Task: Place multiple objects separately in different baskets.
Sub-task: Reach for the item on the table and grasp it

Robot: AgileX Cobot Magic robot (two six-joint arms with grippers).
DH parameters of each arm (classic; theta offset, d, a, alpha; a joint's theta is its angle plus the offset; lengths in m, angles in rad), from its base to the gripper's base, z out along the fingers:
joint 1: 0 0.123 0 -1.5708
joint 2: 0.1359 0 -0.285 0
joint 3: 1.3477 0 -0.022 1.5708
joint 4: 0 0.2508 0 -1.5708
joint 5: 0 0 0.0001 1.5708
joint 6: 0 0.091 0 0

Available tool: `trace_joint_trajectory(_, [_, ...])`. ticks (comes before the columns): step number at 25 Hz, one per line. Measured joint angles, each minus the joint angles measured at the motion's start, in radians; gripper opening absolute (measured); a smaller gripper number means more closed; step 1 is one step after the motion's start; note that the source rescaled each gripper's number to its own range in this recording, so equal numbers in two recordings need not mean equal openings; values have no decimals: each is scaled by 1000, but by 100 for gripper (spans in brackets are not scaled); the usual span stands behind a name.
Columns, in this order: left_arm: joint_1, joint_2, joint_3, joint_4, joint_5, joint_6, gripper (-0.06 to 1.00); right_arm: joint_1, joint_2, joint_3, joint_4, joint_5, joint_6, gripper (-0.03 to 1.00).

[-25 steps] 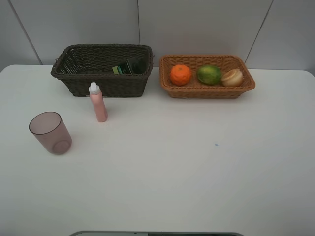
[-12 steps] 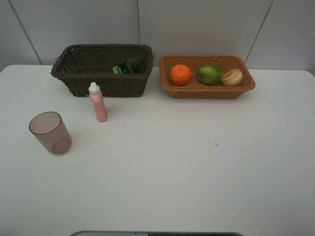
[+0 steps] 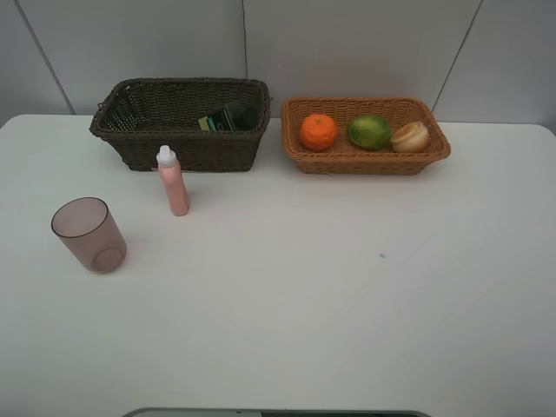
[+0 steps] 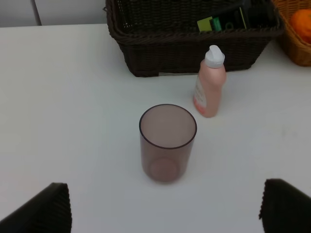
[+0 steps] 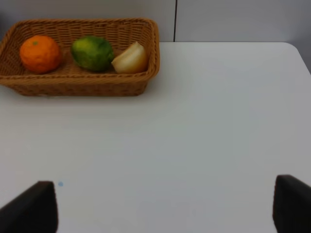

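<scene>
Fruit is sorted: orange [image 3: 319, 132], green fruit [image 3: 369, 131] and yellowish fruit [image 3: 409, 136] lie in the tan basket [image 3: 365, 163], pump bottle [image 3: 228, 117] in the dark basket [image 3: 174, 149]. 2 are left: pink bottle [image 3: 174, 184] and cup [image 3: 89, 234] stand on the surface [image 3: 347, 295]. Left fingers [image 4: 46, 208] and right fingers [image 5: 34, 206] stand apart, empty.

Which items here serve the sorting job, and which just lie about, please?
Job: dark brown wicker basket, tan wicker basket, orange, green fruit, pale yellow fruit, dark green bottle, pink bottle, translucent pink cup.
Stray: tiny blue speck on white table.

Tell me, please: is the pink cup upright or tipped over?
Upright. The pink cup stands on its base on the table, open rim facing up; the left wrist view shows nothing inside.
</scene>
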Motion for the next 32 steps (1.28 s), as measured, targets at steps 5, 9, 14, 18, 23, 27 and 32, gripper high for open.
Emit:
trace_joint_trajectory(5, [0, 146, -19, 4, -15, 46, 100, 0, 0, 0, 0, 0, -2, 87])
trace_joint_trajectory(9, [-25, 357, -77, 8, -69, 68, 100, 0, 0, 0, 0, 0, -2, 87])
trace_joint_trajectory(14, [-33, 652, -153, 8, -85, 71, 100, 0, 0, 0, 0, -1, -2, 87])
trace_joint_trajectory(18, [-33, 896, -217, 8, -89, 71, 100, 0, 0, 0, 0, -1, -2, 87])
trace_joint_trajectory(23, [-33, 1151, -293, 8, -95, 71, 100, 0, 0, 0, 0, -1, -2, 87])
trace_joint_trajectory(27, [-33, 1260, -332, 8, -110, 71, 100, 0, 0, 0, 0, -1, -2, 87])
trace_joint_trajectory(32, [-30, 1312, -333, 40, -148, 40, 100, 0, 0, 0, 0, -1, -2, 87])
